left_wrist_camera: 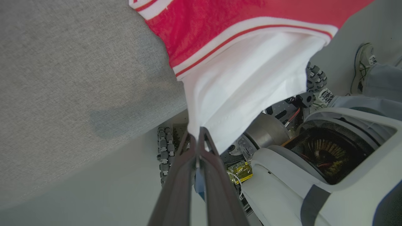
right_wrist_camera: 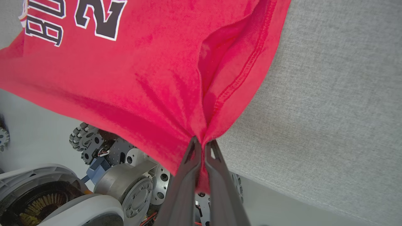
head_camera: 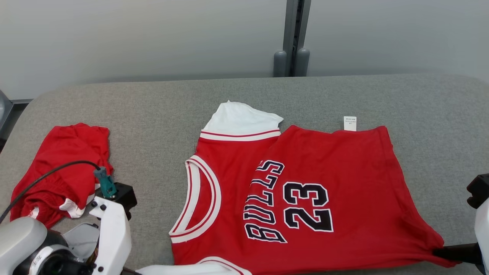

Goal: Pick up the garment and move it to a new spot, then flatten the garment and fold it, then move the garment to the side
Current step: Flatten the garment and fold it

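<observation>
The garment (head_camera: pixel 313 191) is a red jersey with white sleeves, white trim and black "BULLS 23" lettering, lying sideways across the grey table (head_camera: pixel 160 110). Its near edge hangs off the table's front. My left gripper (left_wrist_camera: pixel 198 133) is shut on the edge of the white sleeve (left_wrist_camera: pixel 245 84) just off the table's edge. My right gripper (right_wrist_camera: pixel 202 142) is shut on the jersey's red hem corner (right_wrist_camera: pixel 220 94), pinching a bunched fold. In the head view that pinched corner (head_camera: pixel 439 248) is at the lower right, beside dark fingers (head_camera: pixel 454 253).
A second red garment (head_camera: pixel 63 168) lies crumpled at the table's left. A white label (head_camera: pixel 350 123) pokes from the jersey's far edge. Below the table's front edge are my wheeled base (right_wrist_camera: pixel 125 175) and, in the left wrist view, a person's shoe (left_wrist_camera: pixel 362 66).
</observation>
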Controlling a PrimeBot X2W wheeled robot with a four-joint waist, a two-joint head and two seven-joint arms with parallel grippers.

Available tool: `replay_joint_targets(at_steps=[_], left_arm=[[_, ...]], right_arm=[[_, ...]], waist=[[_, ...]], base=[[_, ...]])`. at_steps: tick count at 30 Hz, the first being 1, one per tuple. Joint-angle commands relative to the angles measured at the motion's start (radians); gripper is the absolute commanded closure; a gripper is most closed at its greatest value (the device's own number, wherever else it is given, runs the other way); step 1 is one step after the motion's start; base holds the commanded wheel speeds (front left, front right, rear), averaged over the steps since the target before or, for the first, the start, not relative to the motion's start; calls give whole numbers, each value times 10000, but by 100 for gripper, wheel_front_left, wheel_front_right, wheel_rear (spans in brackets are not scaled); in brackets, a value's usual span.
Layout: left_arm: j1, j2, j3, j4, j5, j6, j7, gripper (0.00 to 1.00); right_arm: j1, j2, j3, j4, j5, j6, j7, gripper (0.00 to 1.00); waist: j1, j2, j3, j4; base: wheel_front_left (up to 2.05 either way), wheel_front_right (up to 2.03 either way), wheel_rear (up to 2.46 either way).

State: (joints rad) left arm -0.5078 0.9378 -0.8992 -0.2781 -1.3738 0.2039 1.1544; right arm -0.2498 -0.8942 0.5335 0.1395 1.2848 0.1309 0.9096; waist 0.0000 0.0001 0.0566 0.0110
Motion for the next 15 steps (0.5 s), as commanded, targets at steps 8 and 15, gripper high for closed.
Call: replay_joint_targets(at_steps=[8, 15], left_arm=[[-1144, -386, 155, 712, 87, -26, 633, 100], [-2630, -1603, -66, 2268, 629, -288, 1112, 100]], right_arm=[[-68, 826, -1410, -229, -920, 0, 959, 100], [-355, 2299, -3100, -62, -2267, 0, 2095, 100]], waist=[[0, -1, 579, -3], [0, -1, 1090, -108]], base=[[0, 0, 0], [0, 0, 0]])
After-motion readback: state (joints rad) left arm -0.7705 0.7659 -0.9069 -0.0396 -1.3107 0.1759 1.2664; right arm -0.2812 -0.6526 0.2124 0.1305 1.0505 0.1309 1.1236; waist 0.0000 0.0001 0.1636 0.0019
